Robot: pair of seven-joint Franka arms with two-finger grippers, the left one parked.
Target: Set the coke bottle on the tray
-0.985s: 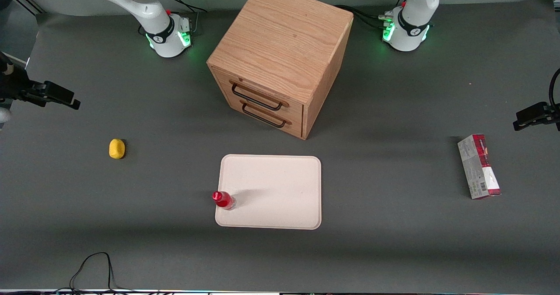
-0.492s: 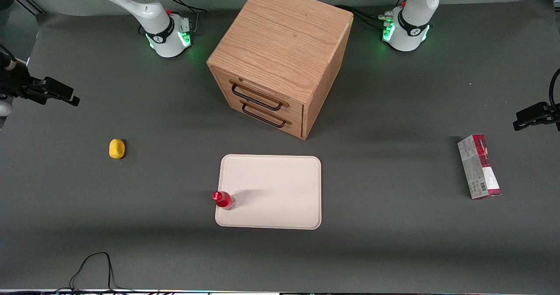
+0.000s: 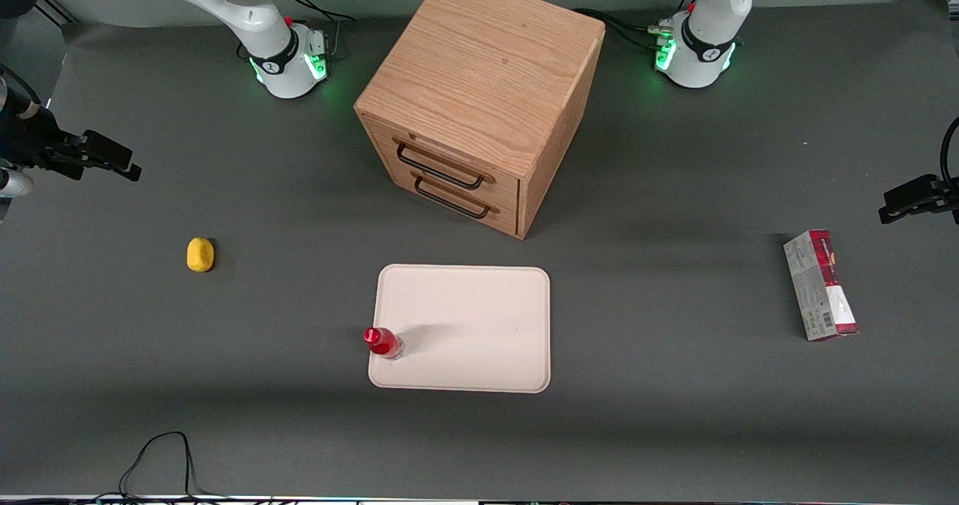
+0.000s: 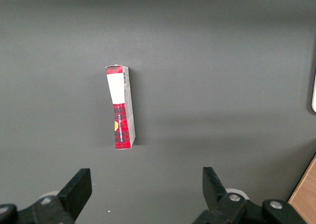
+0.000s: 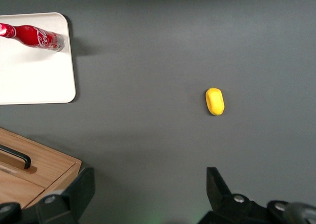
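The coke bottle (image 3: 383, 342), small and red with a red cap, stands upright on the cream tray (image 3: 479, 325). It is at the tray's corner nearest the front camera, toward the working arm's end. The right wrist view shows the coke bottle (image 5: 34, 35) on the tray (image 5: 34, 81) too. My gripper (image 3: 112, 159) hovers far off at the working arm's end of the table, well apart from the bottle. In the right wrist view the gripper (image 5: 148, 184) is open, with only bare table between its fingers (image 5: 81, 184).
A wooden cabinet (image 3: 479, 100) with two drawers stands farther from the front camera than the tray. A yellow lump (image 3: 200, 255) lies between my gripper and the tray. A red-and-grey carton (image 3: 820, 284) lies toward the parked arm's end. A black cable (image 3: 161, 460) loops at the near edge.
My gripper has drifted slightly away from the front camera at the table's end. The bottle and tray have not moved.
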